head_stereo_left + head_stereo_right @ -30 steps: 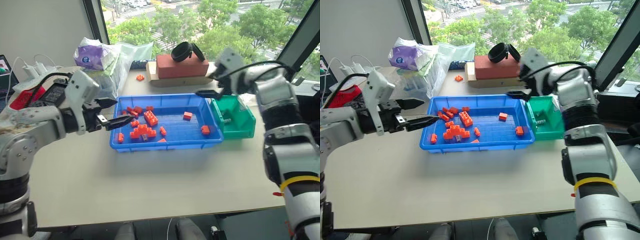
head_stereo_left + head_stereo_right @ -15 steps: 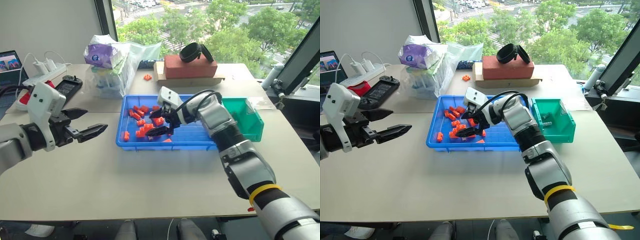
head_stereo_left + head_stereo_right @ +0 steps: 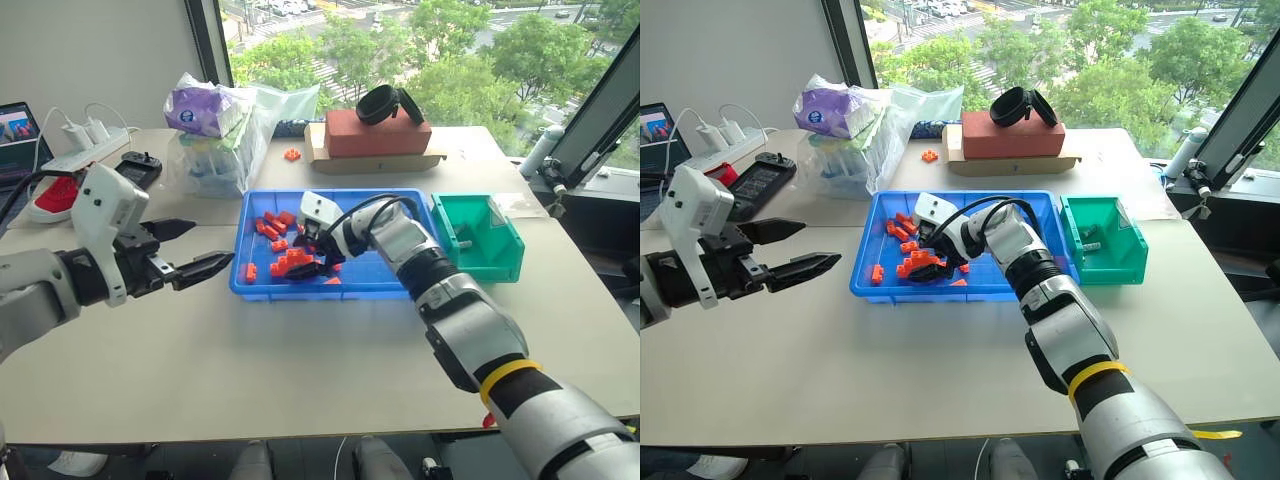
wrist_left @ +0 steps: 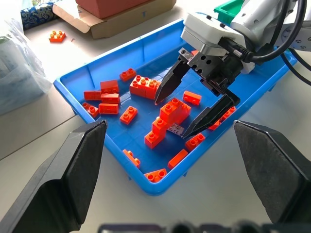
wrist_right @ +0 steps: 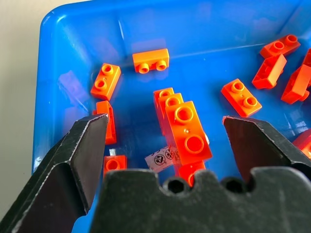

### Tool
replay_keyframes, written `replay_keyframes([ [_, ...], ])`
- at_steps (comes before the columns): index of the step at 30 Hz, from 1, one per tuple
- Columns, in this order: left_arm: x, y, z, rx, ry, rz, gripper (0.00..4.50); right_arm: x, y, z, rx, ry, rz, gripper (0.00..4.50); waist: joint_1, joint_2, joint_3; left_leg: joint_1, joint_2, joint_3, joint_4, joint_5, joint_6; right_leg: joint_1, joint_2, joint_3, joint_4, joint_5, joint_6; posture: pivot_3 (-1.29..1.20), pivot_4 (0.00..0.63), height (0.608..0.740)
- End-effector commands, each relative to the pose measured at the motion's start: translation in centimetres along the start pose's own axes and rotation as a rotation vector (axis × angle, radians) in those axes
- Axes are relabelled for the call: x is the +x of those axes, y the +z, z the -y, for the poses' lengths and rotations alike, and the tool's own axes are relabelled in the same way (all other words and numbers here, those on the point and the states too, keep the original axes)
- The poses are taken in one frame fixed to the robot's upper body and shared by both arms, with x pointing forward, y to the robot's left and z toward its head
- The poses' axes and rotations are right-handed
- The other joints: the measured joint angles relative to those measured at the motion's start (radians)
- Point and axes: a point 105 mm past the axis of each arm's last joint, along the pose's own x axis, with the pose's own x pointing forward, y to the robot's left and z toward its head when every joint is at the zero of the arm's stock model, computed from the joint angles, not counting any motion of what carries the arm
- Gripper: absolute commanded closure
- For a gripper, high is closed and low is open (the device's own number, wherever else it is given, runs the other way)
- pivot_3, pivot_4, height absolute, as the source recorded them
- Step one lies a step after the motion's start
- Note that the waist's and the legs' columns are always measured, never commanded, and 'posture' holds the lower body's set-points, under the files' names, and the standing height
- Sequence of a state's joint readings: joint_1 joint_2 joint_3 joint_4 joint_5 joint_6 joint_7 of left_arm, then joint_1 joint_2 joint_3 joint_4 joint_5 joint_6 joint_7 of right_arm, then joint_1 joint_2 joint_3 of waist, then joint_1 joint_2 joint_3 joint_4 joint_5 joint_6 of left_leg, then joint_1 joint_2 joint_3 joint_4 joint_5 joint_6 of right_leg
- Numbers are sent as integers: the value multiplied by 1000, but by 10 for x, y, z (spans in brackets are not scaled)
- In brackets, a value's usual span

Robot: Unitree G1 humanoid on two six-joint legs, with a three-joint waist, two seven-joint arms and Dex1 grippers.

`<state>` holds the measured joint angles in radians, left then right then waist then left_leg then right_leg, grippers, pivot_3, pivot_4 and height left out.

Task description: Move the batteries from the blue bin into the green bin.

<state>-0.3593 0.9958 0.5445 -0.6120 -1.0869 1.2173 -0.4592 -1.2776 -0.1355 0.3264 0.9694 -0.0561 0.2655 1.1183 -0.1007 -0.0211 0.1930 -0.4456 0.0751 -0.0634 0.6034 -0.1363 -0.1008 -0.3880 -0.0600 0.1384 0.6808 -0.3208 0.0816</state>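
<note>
I see a glossy, smooth blue plastic bin (image 4: 92, 104), shiny orange plastic bricks (image 5: 187, 131), and a matt, perhaps laminate, beige tabletop (image 3: 300, 350).

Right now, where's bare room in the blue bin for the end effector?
Free: the blue bin floor on the green bin side. Crowded: the other half, orange bricks clustered under the open right end effector.

Head eyes look down over the table (image 3: 300, 350); both wrist views face the blue bin (image 4: 146, 53), the right one closest.
</note>
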Motion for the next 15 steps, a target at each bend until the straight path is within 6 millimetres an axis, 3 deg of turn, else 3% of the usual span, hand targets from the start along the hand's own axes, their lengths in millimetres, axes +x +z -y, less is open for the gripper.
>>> replay_keyframes([
  [1, -3, 9, -2, 37, 19, 22, 0, -7, 16, 6, -19, -18, 54, 1769, 1, 0, 0, 0, 0, 0, 0, 0, 0, 0, 0, 0, 0, 0, 0, 0, 150, 740],
  [7, -3, 7, -4, 32, 25, 21, 0, -13, 23, 8, -13, -25, 82, 3892, 0, 0, 0, 0, 0, 0, 0, 0, 0, 0, 0, 0, 0, 0, 0, 0, 150, 740],
  [10, -3, 5, -5, 29, 28, 17, 0, -22, 28, 15, -22, -66, 101, 4033, 0, 0, 0, 0, 0, 0, 0, 0, 0, 0, 0, 0, 0, 0, 0, 0, 150, 740],
  [15, 2, 7, -5, 32, 18, 24, 0, -70, 49, 47, 11, -232, 202, 4033, 3, 0, 0, 0, 0, 0, 0, 0, 0, 0, 0, 0, 0, 0, 0, 0, 150, 740],
])
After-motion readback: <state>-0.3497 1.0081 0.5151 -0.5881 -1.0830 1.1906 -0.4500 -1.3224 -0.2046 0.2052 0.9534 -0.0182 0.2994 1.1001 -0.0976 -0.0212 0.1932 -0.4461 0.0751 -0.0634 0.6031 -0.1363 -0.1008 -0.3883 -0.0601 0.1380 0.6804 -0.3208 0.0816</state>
